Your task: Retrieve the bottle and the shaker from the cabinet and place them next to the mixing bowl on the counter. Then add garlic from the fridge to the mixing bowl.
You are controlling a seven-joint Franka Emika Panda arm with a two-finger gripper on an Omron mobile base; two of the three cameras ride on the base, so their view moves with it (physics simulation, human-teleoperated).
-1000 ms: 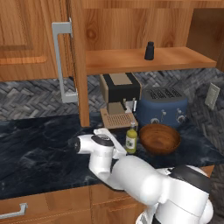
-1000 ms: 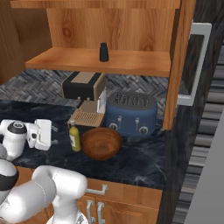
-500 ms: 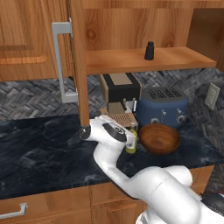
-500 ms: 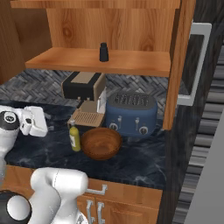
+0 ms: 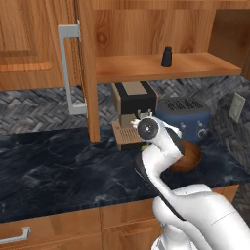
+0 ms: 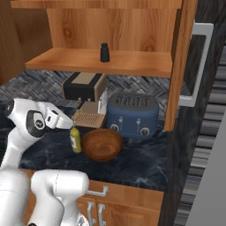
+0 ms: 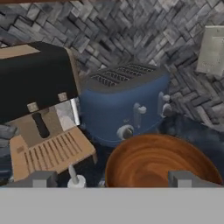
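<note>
I am looking at the dark surface running across the middle of the right base frame. The toaster is sitting behind the wooden bowl at centre. The bottle is standing just left of the bowl. The shaker is resting on the cabinet shelf, upper centre. My fingers are hanging spread wide, gripping nothing.

- Premises: domestic kitchen.
- Wooden wall cabinet with open shelf; drawers below.
- Dark marble counter; herringbone tile backsplash.
- Appliances noted: blue toaster, coffee machine.
</note>
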